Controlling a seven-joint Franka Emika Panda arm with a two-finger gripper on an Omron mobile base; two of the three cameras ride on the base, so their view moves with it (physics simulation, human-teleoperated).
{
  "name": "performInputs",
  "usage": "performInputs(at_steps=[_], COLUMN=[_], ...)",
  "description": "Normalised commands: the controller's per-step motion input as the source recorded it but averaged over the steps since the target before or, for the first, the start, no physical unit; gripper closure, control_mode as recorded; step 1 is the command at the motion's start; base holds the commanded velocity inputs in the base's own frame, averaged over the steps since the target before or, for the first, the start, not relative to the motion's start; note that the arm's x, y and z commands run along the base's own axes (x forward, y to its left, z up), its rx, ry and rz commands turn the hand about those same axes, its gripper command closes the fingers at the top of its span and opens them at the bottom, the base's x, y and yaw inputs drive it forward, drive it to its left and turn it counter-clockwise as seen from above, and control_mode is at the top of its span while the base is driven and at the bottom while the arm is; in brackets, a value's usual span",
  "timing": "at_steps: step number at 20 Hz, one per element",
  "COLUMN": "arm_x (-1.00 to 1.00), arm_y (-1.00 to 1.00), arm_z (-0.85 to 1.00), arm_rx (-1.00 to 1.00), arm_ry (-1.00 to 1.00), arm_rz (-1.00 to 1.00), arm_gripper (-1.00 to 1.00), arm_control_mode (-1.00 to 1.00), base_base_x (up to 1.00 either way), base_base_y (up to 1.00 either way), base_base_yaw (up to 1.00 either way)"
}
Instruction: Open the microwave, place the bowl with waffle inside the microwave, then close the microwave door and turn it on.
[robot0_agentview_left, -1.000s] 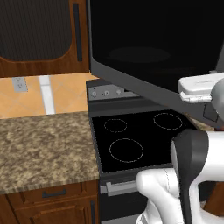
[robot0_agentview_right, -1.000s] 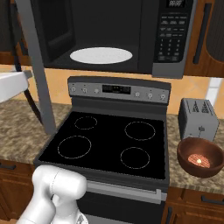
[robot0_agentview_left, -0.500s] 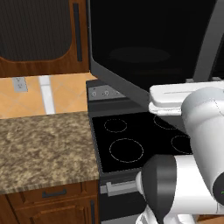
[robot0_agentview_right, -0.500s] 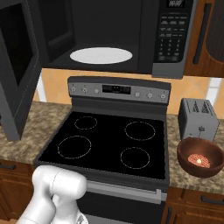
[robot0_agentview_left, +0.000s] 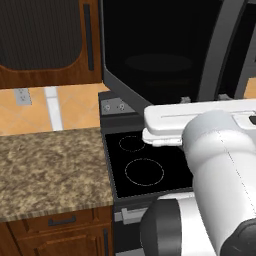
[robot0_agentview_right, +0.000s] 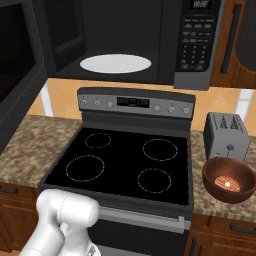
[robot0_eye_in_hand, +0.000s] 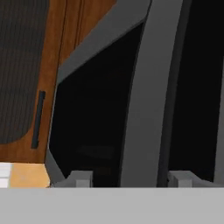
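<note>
The microwave (robot0_agentview_right: 200, 45) hangs above the stove with its cavity exposed and a white turntable (robot0_agentview_right: 116, 63) inside. Its door (robot0_agentview_left: 160, 45) of black glass is swung wide out to the left, and also shows as the microwave door (robot0_agentview_right: 17, 75) at the left edge of the right base view. In the hand view my gripper (robot0_eye_in_hand: 131, 178) is open, its two tips standing either side of the grey handle (robot0_eye_in_hand: 142, 109) with a small gap on each side. A brown bowl (robot0_agentview_right: 229, 180) with the waffle in it sits on the counter right of the stove.
A black glass-top stove (robot0_agentview_right: 125, 160) lies below the microwave. A small grey toaster (robot0_agentview_right: 227, 135) stands just behind the bowl. Granite counter (robot0_agentview_left: 50, 170) stretches to the left of the stove, under wooden cabinets (robot0_agentview_left: 45, 45). My white arm fills the lower right of the left base view.
The microwave door has swung much wider open toward the left. My arm has followed it, moving leftward and closer to the left base camera.
</note>
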Motion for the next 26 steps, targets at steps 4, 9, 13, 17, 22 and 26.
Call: performInputs(at_steps=[4, 9, 13, 17, 22, 26], arm_x=[-0.19, -1.00, -0.84, -0.02, 0.06, 0.05], arm_y=[-0.21, -0.30, -0.84, -1.00, -0.86, -0.54], arm_z=[-0.38, -0.62, 0.28, 0.14, 0.00, -0.05], arm_rx=[0.20, 0.08, 0.22, 0.54, 0.74, 0.76], arm_ry=[-0.03, -0.18, -0.24, -0.01, 0.13, 0.01], arm_rz=[0.07, 0.00, 0.00, 0.02, 0.06, 0.12], arm_gripper=[-1.00, -1.00, -1.00, -1.00, -1.00, -1.00], arm_control_mode=[-1.00, -1.00, -1.00, -1.00, -1.00, -1.00], base_base_x=[0.00, 0.00, 0.00, 0.00, 0.00, 0.00], base_base_y=[0.00, 0.00, 0.00, 0.00, 0.00, 0.00], base_base_yaw=[0.00, 0.00, 0.00, 0.00, 0.00, 0.00])
